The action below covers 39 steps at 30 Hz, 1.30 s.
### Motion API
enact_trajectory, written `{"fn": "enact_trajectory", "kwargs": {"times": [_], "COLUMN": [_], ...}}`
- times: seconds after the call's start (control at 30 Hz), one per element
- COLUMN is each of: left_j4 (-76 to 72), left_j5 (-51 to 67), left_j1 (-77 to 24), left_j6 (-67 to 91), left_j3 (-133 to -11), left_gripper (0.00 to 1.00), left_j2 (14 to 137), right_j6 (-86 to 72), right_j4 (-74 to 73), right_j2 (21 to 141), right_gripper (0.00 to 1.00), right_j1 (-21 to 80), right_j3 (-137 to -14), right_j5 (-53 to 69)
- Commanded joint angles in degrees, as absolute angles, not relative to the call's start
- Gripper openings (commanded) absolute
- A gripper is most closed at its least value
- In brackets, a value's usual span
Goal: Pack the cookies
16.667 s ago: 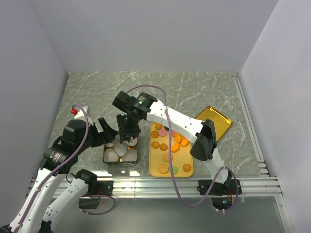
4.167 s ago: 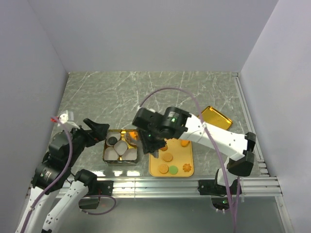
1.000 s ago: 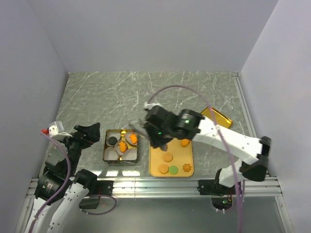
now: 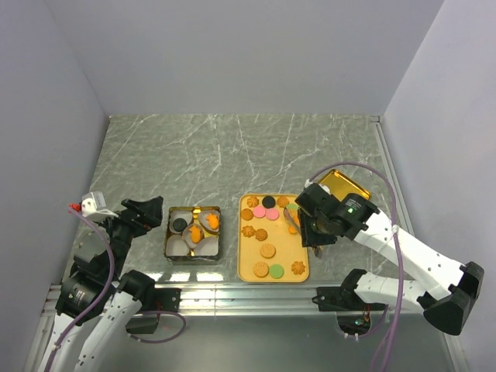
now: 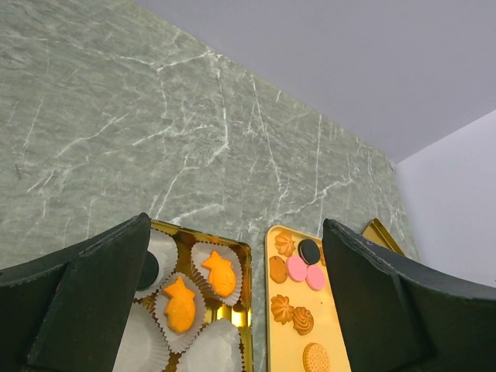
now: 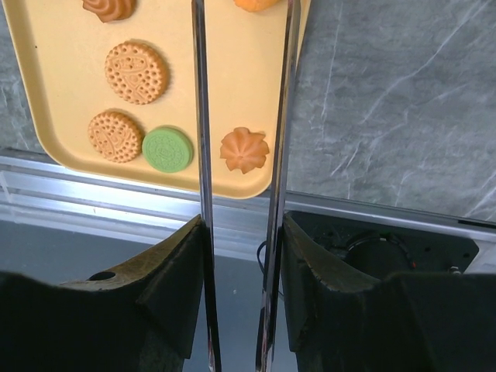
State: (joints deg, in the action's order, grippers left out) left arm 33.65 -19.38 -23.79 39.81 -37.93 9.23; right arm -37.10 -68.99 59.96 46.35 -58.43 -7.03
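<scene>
The cookies lie on a yellow tray: pink, dark, green, tan round and flower shapes. A gold tin holds white paper cups, two orange fish-shaped cookies and a dark disc. My right gripper is shut on metal tongs over the tray's right side; the blades stand apart, reaching over an orange fish-shaped cookie. My left gripper is open and empty, left of the tin.
A gold lid lies right of the tray, partly behind my right arm. The table's metal rail runs just beyond the tray's near edge. Grey walls close in the marble table on three sides.
My right gripper with the tongs has moved right, from the tin's edge to the tray's right side, uncovering the tray's cookies. The left arm has barely moved.
</scene>
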Motion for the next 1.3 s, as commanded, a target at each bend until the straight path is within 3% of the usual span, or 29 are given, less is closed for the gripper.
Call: {"fn": "enact_trajectory", "kwargs": {"times": [0.0, 1.27], "left_j4": [31.7, 31.8], "left_j5": [-18.8, -19.2], "left_j1": [-24.2, -25.0], "left_j6": [39.1, 39.2], "left_j3": [-39.1, -39.1], "left_gripper": [1.00, 0.99], "left_j2": [9.6, 8.6], "right_j6": [-38.4, -38.4], "right_j4": [-70.8, -72.2], "right_j2": [57.6, 57.4], "right_gripper": [0.47, 0.51], "right_j1": [46.0, 46.1], "right_j3": [-58.4, -55.5], "right_j5": [-7.9, -4.0]}}
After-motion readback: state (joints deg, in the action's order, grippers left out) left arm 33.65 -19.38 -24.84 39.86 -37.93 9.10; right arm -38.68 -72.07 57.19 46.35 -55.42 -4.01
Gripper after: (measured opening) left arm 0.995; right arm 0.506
